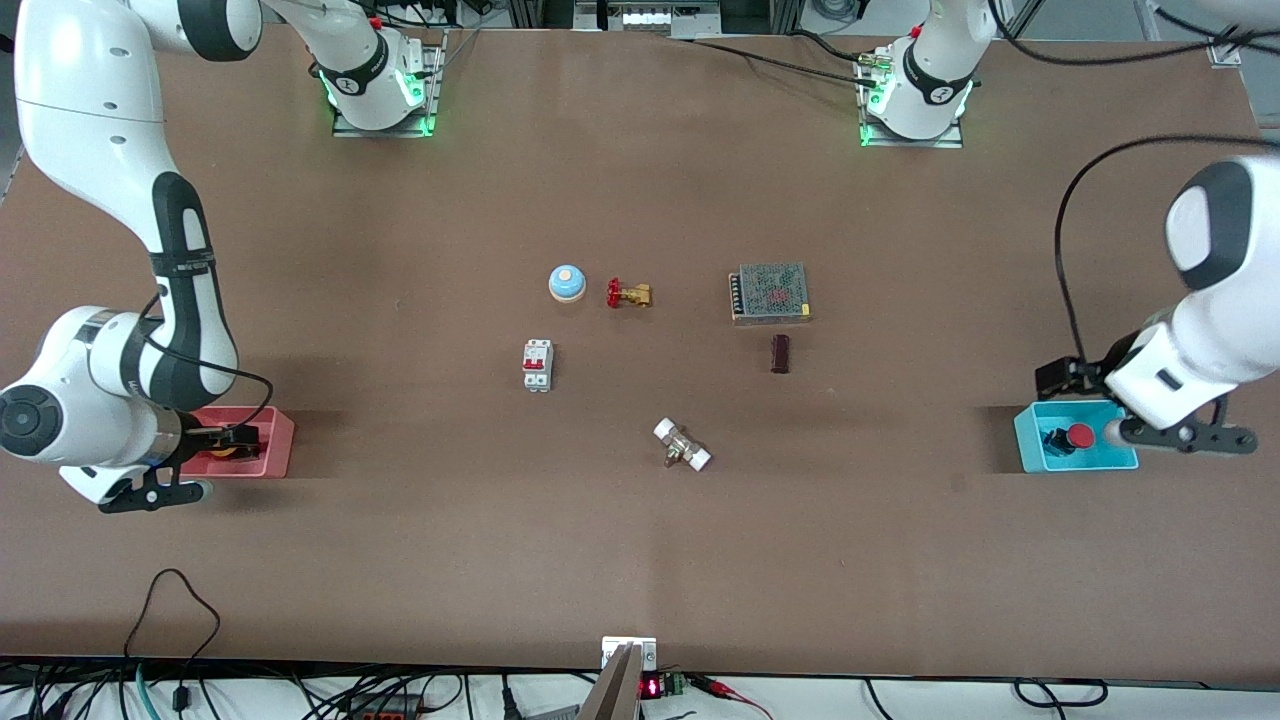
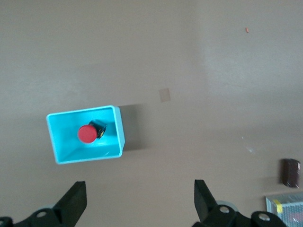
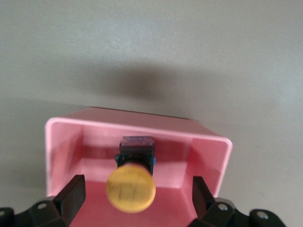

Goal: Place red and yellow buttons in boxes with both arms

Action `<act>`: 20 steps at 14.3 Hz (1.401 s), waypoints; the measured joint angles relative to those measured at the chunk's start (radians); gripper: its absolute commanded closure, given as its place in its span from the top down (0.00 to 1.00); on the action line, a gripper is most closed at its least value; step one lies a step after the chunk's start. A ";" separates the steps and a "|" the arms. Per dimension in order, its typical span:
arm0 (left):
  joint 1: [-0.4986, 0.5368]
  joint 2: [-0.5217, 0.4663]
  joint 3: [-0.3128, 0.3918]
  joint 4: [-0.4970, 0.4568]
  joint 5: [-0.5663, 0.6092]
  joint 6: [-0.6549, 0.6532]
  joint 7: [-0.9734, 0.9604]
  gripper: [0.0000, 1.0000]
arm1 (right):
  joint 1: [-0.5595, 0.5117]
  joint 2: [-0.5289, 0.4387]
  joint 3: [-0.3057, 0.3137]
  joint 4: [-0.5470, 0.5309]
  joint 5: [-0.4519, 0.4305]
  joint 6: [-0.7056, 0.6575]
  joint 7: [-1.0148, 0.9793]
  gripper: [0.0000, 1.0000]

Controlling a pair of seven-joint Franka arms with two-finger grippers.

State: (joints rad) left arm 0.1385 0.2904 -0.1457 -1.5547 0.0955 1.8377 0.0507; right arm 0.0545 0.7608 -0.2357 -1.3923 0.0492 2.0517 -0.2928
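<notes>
The red button [image 1: 1079,436] lies in the cyan box [image 1: 1028,447] at the left arm's end of the table. In the left wrist view the button [image 2: 86,134] rests on the floor of the box [image 2: 119,128]. My left gripper [image 1: 1062,378] hangs open and empty over the box's farther edge, with its fingers [image 2: 75,201] clear of the box. The yellow button [image 1: 222,455] lies on its side in the pink box [image 1: 277,446] at the right arm's end. My right gripper [image 1: 228,440] is open just over it. Its fingers [image 3: 71,194] are above the pink box [image 3: 64,142] without touching it.
Mid-table stand a blue-and-cream bell [image 1: 567,283], a brass valve with a red handle [image 1: 628,294], a white circuit breaker [image 1: 538,365], a mesh-topped power supply [image 1: 768,292], a small dark block [image 1: 780,353] and a white-ended fitting [image 1: 682,445].
</notes>
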 measured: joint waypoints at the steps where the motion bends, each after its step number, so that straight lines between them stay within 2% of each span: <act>1: 0.000 -0.036 0.000 -0.002 0.000 -0.023 0.000 1.00 | 0.001 -0.027 0.001 0.005 0.000 -0.034 0.000 1.00; 7: 0.000 -0.189 -0.001 -0.031 0.000 -0.096 0.000 1.00 | 0.016 -0.229 0.007 0.013 0.062 -0.238 0.013 1.00; 11: 0.005 -0.249 -0.002 -0.038 -0.004 -0.133 0.000 1.00 | 0.077 -0.346 0.012 0.014 0.068 -0.352 0.109 1.00; 14: 0.006 -0.274 -0.002 -0.045 -0.016 -0.138 0.000 1.00 | 0.080 -0.455 0.007 0.012 0.067 -0.457 0.113 1.00; 17: 0.007 -0.274 -0.002 -0.050 -0.016 -0.139 0.000 1.00 | 0.077 -0.497 -0.001 0.003 0.055 -0.476 0.113 1.00; 20: 0.007 -0.274 -0.002 -0.050 -0.017 -0.140 0.000 1.00 | 0.077 -0.541 -0.001 -0.047 0.004 -0.468 0.120 1.00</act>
State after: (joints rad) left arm 0.1458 0.0166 -0.1476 -1.6050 0.0789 1.6981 0.0508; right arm 0.1316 0.2202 -0.2368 -1.4398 0.0528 1.5842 -0.1732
